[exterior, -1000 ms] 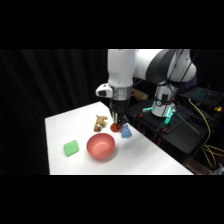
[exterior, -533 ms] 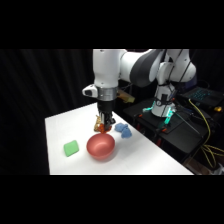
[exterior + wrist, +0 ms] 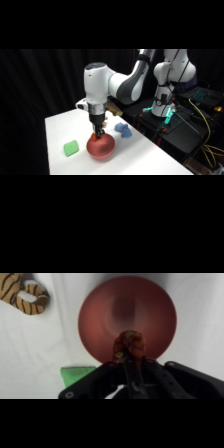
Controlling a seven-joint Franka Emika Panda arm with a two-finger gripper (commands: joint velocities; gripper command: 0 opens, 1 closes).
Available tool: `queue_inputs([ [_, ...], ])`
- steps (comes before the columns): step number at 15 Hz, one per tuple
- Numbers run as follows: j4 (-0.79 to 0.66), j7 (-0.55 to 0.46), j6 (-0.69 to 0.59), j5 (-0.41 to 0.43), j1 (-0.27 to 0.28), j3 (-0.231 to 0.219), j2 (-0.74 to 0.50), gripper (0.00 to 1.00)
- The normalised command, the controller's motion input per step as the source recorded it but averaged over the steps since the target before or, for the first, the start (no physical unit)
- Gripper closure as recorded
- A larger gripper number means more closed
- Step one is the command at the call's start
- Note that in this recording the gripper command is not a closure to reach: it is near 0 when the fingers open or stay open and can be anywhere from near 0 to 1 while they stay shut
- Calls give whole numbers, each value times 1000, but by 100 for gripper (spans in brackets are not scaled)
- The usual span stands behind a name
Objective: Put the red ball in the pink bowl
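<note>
Red ball [image 3: 96, 135] shows in the side view only as a small red-orange spot at the tip of the gripper [image 3: 97, 133], just above the far rim of the pink bowl [image 3: 101, 147]. From this view I cannot tell how the fingers stand. The white arm [image 3: 120, 85] reaches from the upper right and comes down straight over the bowl. The bowl stands on the white table [image 3: 145, 155], toward its near side. To the left of the bowl lies a flat green block [image 3: 71, 147], apart from it. To the right and farther back lies a blue lumpy toy [image 3: 122, 130], also apart from the bowl.

In the wrist view the red ball [image 3: 129, 345] is pinched between the two fingers, which close on its lower part, and it hangs over the inside of the pink bowl [image 3: 100, 319], close to the rim that is at the bottom of this picture. The gripper [image 3: 131, 360] rises from the bottom edge with its black linkage. A corner of the green block [image 3: 76, 373] shows at the lower left, beside the bowl. A tiger-striped toy [image 3: 25, 294] lies at the upper left on the table, well apart from the bowl.
</note>
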Motion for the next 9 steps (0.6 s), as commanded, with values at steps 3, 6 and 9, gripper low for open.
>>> queue_inputs([
  [3, 210, -167, 70, 124, -9, -12, 221, 12],
  [6, 180, -203, -26, 154, -12, 13, 125, 0],
  [9, 185, -208, -210, 146, -6, 10, -9, 0],
])
